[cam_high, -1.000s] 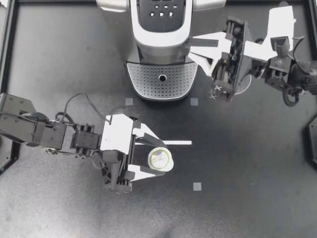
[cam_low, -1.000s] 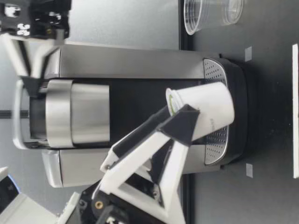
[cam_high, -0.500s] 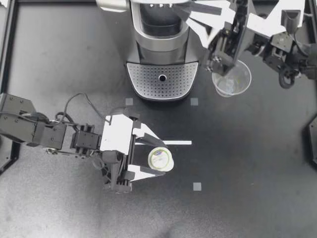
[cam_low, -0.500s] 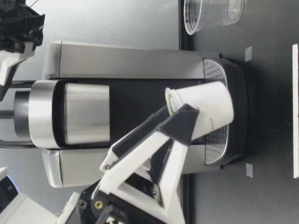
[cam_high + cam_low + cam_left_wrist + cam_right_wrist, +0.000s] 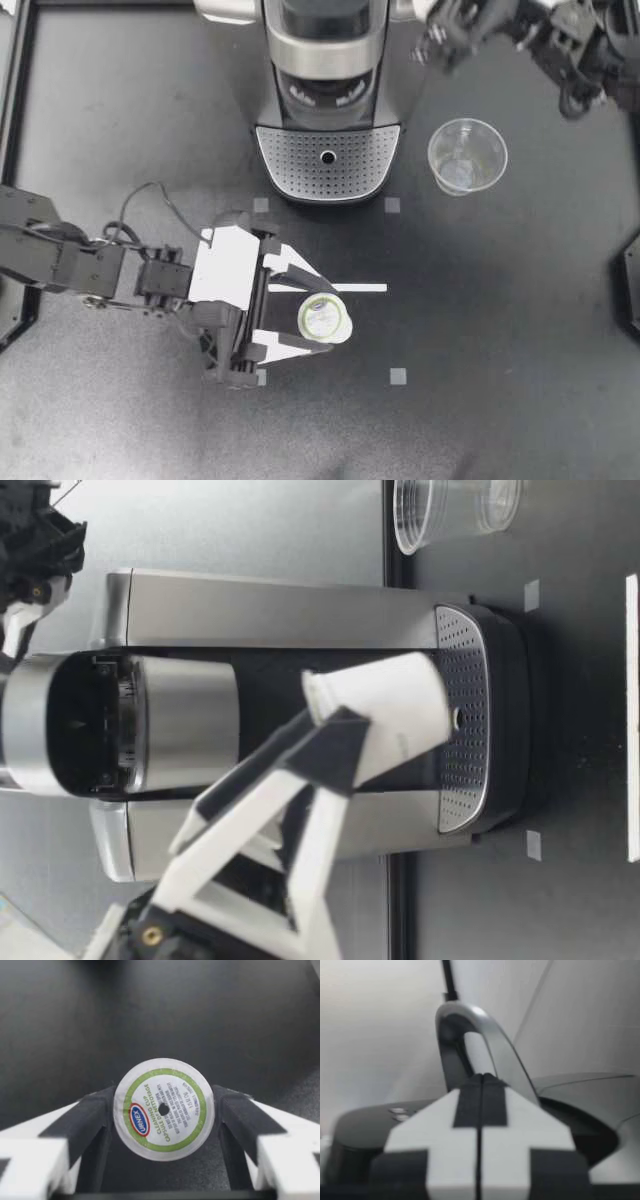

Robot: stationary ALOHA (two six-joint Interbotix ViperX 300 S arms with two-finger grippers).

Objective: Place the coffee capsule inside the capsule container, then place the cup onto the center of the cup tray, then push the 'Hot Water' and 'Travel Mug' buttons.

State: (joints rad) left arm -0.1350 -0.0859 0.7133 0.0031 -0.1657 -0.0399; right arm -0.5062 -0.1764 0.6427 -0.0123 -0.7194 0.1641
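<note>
– Why does the machine [image 5: 328, 100] stand with its lid [image 5: 22, 730] up?
– So that the chamber [image 5: 85, 725] is open for loading. In the low view its dark mouth shows high above the tray [image 5: 328, 165].
– What are your grippers doing?
– My right gripper [image 5: 445, 28] is up beside the lid. Its fingers are pressed together on nothing, and the handle [image 5: 465, 1010] is just ahead of them. I judge it is there to mind the lid, but I cannot tell whether it touches. My left gripper [image 5: 320, 320] is well apart from the machine and clamped on its load.
– And the cup [image 5: 467, 156]?
– It stands upright near my right gripper, beside the tray and not on it. I judge it is parked there because its turn comes second.
– Where is the capsule [image 5: 325, 320]?
– It is between my left fingers, one against each side of its wall, with its printed top facing back toward my wrist. Gripping it by the sides leaves the bottom free to drop into the chamber. In the low view it is held up, tilted, in front of the machine and lower than the chamber.
– So which step is this?
– Bringing the capsule to the chamber, I judge. Nothing is loaded yet.
</note>
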